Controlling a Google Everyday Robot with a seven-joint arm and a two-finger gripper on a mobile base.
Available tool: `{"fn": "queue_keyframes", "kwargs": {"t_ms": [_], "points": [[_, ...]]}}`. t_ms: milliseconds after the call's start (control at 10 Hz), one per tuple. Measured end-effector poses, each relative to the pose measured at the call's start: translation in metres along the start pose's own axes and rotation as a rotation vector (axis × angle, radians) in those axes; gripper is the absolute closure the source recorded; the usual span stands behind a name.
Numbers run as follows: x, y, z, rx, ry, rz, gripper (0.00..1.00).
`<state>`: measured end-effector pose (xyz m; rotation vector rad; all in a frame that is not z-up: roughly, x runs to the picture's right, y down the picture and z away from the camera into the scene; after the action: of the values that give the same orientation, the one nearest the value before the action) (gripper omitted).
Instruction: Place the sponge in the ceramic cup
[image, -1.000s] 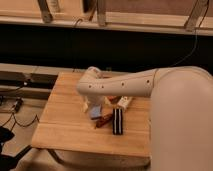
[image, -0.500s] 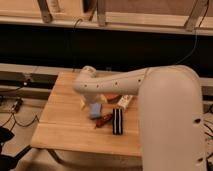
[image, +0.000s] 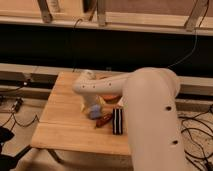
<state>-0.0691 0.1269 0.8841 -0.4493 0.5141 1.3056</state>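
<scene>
The light-blue sponge (image: 95, 111) is near the middle of the wooden table (image: 60, 125). My gripper (image: 93, 104) hangs from the white arm's wrist (image: 86, 87), directly over the sponge and touching or nearly touching its top. The arm's thick body fills the right side of the view. The ceramic cup is hidden, probably behind the arm.
A reddish sausage-shaped item (image: 104, 120) lies just right of and in front of the sponge. A black-and-white striped bar (image: 117, 121) stands beside it. An orange edge (image: 112, 97) shows behind the arm. Cables lie on the floor at left (image: 15, 117) and right (image: 197, 142).
The arm's large body has swung nearer and now covers more of the table's right side. The wrist stays above the sponge, which has barely shifted.
</scene>
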Motion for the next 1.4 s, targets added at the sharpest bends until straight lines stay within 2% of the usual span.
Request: {"fn": "queue_keyframes", "kwargs": {"t_ms": [200, 600, 800, 1200, 1400], "points": [[-0.006, 0.012, 0.014, -0.017, 0.024, -0.014, 0.20], [-0.029, 0.027, 0.018, -0.058, 0.018, -0.037, 0.20], [-0.037, 0.017, 0.024, -0.066, 0.022, -0.013, 0.20], [-0.042, -0.023, 0.027, -0.035, 0.019, 0.056, 0.20], [-0.038, -0.034, 0.034, -0.032, 0.033, 0.079, 0.20]]}}
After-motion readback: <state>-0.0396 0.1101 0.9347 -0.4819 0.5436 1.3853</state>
